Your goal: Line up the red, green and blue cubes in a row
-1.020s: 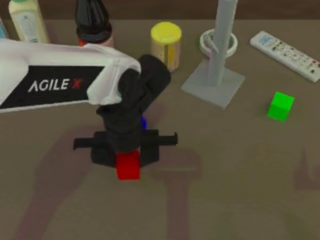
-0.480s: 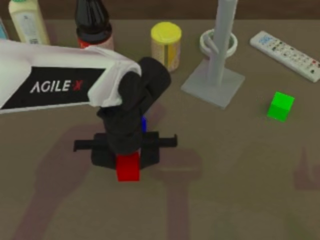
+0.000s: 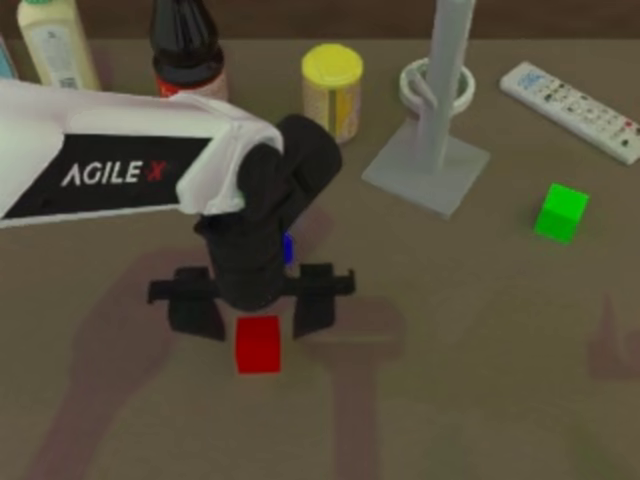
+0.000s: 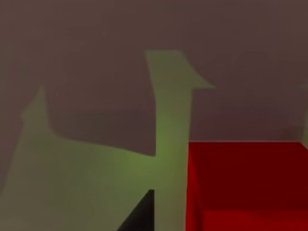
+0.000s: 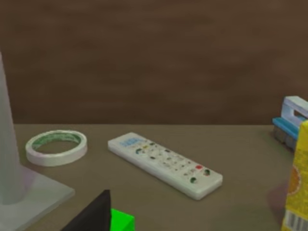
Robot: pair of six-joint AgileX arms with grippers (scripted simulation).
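Observation:
The red cube rests on the table left of centre. My left gripper hovers just above it, open, with a finger on each side and clear of the cube. The left wrist view shows the red cube close up, with a gap between it and one dark fingertip. The blue cube is mostly hidden behind the left wrist. The green cube sits alone at the right. My right arm is out of the top view. Its wrist view shows one fingertip set wide, in front of the green cube.
Along the back stand a cream bottle, a dark bottle and a yellow-lidded jar. A grey stand with a post, a tape ring and a white remote are at the back right. A yellow box stands near the right gripper.
My left gripper was shut on the red cube; its fingers have now spread apart and let the cube go onto the table. The green cube has not moved.

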